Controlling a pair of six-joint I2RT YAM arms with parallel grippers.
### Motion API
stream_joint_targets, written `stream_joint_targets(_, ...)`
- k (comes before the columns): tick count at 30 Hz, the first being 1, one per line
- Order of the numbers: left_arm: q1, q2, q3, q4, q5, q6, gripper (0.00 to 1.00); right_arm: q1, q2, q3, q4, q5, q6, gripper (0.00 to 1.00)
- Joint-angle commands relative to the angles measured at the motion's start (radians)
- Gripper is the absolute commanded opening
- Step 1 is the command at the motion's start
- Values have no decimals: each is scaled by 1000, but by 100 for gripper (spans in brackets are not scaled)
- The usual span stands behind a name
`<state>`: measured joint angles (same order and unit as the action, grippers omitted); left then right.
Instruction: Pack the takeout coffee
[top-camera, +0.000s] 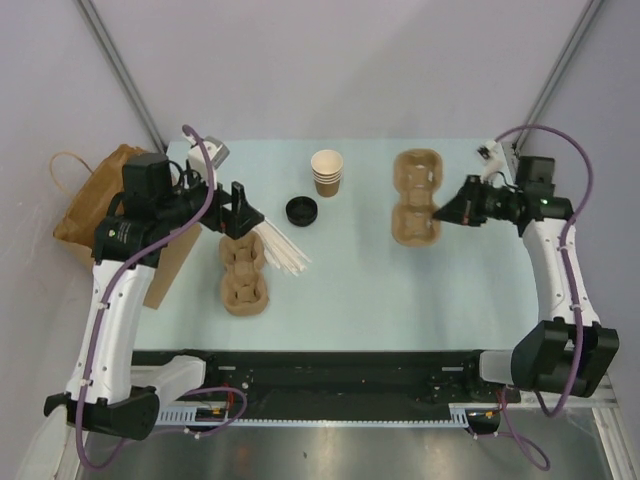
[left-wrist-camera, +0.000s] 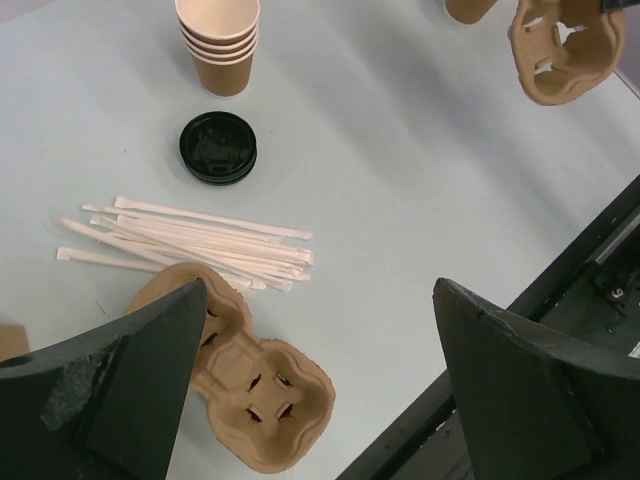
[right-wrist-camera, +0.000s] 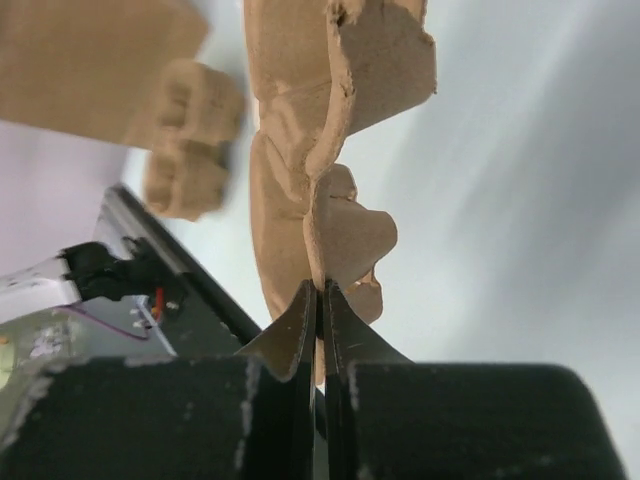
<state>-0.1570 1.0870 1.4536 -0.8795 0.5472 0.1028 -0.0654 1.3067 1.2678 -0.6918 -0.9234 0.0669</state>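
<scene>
No takeout coffee cup with a lid on it is in view. A pulp cup carrier (top-camera: 245, 278) (left-wrist-camera: 250, 375) lies at the near left with both wells bare. Just behind it hovers my left gripper (top-camera: 240, 215) (left-wrist-camera: 320, 285), open wide with nothing between its fingers. A second carrier (top-camera: 415, 200) (left-wrist-camera: 565, 50) (right-wrist-camera: 300, 150) hangs in the air over the back right. My right gripper (top-camera: 445, 213) (right-wrist-camera: 320, 292) is shut on the thin edge of that carrier's right rim.
A stack of lidless tan cups (top-camera: 327, 172) (left-wrist-camera: 220, 40) stands at the back centre, with black lids (top-camera: 302, 210) (left-wrist-camera: 218, 148) to its left. White wrapped straws (top-camera: 283, 250) (left-wrist-camera: 190, 240) lie beside the left carrier. A brown paper bag (top-camera: 95, 205) stands off the table's left edge.
</scene>
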Motion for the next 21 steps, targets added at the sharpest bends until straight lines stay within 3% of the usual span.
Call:
stream_joint_targets(1,28,-48,31,-62,68,18,99,-183,-9,-41,-381,-32,-375,0)
stream_joint_targets(5,53,-65,44,-120,53,64,100,-403,25,-56,-521,-16,-584,0)
stream_joint_targets(7,63,-67,54,-137,43,77,99,-435,38,-51,-570,6,-665,0)
stream_joint_targets(14,70,-79,56,-165,8,126,100,-314,120,-53,-606,156,-708,0)
stream_joint_targets(21,108,-59,111,-216,-58,110,99,-237,249,-53,-390,219,-557,0)
